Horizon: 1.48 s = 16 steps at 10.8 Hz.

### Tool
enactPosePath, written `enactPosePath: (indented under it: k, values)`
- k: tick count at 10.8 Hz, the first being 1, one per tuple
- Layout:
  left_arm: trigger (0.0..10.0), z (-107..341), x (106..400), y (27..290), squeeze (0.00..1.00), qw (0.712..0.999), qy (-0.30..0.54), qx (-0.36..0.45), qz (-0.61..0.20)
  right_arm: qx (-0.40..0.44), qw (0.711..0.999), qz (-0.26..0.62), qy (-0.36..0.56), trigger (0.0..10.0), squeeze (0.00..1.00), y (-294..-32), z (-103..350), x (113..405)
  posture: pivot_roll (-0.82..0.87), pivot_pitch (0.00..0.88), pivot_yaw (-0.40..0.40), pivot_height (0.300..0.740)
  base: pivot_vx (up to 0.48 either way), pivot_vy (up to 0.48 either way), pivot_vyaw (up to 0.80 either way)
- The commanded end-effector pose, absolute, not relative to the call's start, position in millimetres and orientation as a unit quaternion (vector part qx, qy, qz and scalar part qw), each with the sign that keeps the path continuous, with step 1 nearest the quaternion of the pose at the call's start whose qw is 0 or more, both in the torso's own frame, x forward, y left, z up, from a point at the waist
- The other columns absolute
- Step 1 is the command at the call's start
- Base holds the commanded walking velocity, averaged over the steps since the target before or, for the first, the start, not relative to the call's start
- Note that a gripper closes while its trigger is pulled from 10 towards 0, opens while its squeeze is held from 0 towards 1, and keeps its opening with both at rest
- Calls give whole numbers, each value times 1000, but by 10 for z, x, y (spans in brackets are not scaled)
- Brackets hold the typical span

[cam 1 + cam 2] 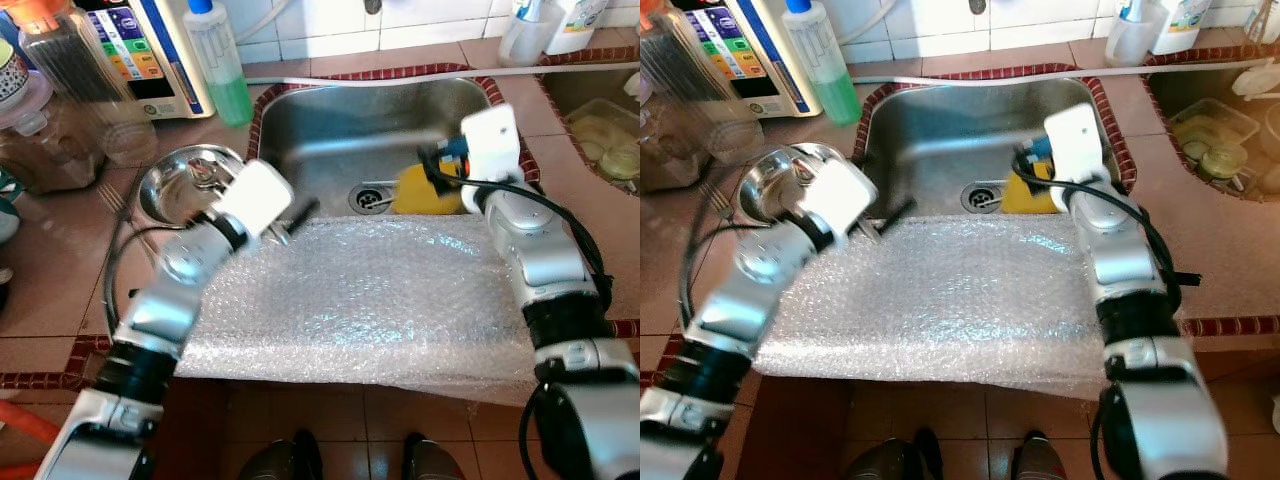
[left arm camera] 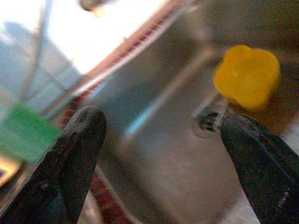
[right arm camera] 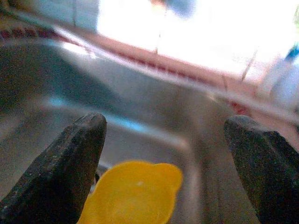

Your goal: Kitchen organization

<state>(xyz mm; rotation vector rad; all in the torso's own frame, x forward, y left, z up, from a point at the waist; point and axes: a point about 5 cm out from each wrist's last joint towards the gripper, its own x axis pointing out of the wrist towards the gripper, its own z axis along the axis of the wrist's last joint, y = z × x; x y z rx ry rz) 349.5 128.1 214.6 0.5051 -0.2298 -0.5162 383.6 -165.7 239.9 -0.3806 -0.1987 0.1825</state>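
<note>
Nearest the robot, a sheet of bubble wrap [image 1: 370, 300] lies draped over the front edge of the tiled counter [image 1: 60, 290] and the near part of the stainless steel sink [image 1: 330, 130], with the tips of two dark shoes [image 1: 290, 455] on the floor below it. The left arm reaches across the wrap's left corner, and the left gripper [image 2: 163, 154] hangs at the sink's near-left rim with its two black fingers [image 2: 70, 158] spread wide apart, holding nothing. Just beside that arm on the counter sits a shiny steel bowl [image 1: 180, 185] with small metal items inside that are too blurred to name. The right arm stretches along the right edge of the wrap, and the right gripper [image 3: 168, 158] hovers just above a yellow cup-like plastic object [image 1: 425, 190] that rests on the sink floor right next to the drain [image 1: 368, 198]; its fingers [image 3: 65, 168] are also spread, either side of the yellow object without touching it. Farther back, a bottle of green liquid [image 1: 222, 70] stands by the sink's far-left corner, next to a white appliance with a coloured panel [image 1: 140, 45] and clear jars [image 1: 60, 110]. White bottles [image 1: 545, 25] stand against the tiled wall at the far right.
</note>
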Motion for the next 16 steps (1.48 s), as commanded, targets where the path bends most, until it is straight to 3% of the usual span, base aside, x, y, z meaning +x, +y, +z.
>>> enactPosePath:
  k: [1,3,8,13,16]
  values:
    - [10000,2202,3511,1377,0,936,-121,236,-230,-200,967,110,-112,10000,118,-1524,2375,3794,-176,203,170,740,0,0,0]
    - [10000,2342,3524,1558,0,953,-151,197,-175,-198,962,127,-135,10000,122,-1360,2341,3704,-179,206,173,740,0,0,0]
    - [10000,2403,3396,2418,0,976,-148,142,67,-199,956,170,-129,10000,122,-1117,2192,3565,-154,209,162,740,0,0,0]
    - [10000,2127,3062,2811,0,973,-87,118,179,-196,953,197,-118,10000,118,-1011,2133,3533,-109,214,146,740,0,0,0]
    - [10000,1967,2885,2865,0,974,-32,96,202,-197,952,205,-114,10000,110,-996,2124,3528,-100,214,147,740,0,0,0]
